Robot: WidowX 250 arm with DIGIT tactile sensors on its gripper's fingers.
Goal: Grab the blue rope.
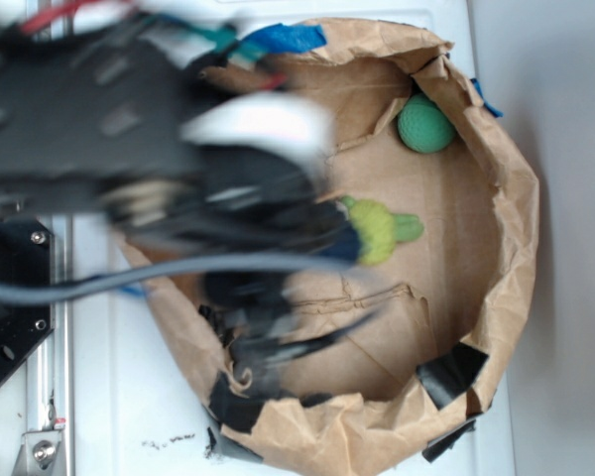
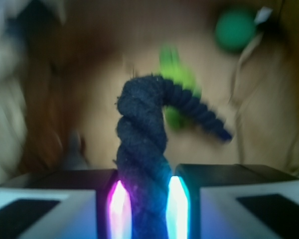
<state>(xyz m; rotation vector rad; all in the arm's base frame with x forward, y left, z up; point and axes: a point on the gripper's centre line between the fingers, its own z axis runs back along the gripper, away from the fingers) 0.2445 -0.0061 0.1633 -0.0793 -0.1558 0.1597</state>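
Jaws clench the rope point(image 2: 142, 149) between their two lit pads in the wrist view, so the grab looks made.

Largest in the exterior view is the blurred arm point(image 1: 99, 119), spread over the left half of the bag point(image 1: 496, 327), a brown paper bag with its rim rolled down and patched with black tape. The gripper point(image 2: 144, 209) itself is lost in that blur.

The rope rises straight out from between the jaws, its long axis in line with them, then bends right and tapers to a free end near the plush point(image 2: 177, 74). In the exterior view only a dark bit of rope point(image 1: 343, 245) shows, touching the plush point(image 1: 382, 230).

A ball point(image 1: 425, 125) lies well apart by the bag's far wall.

Any lift should go along the rope's axis, I judge.
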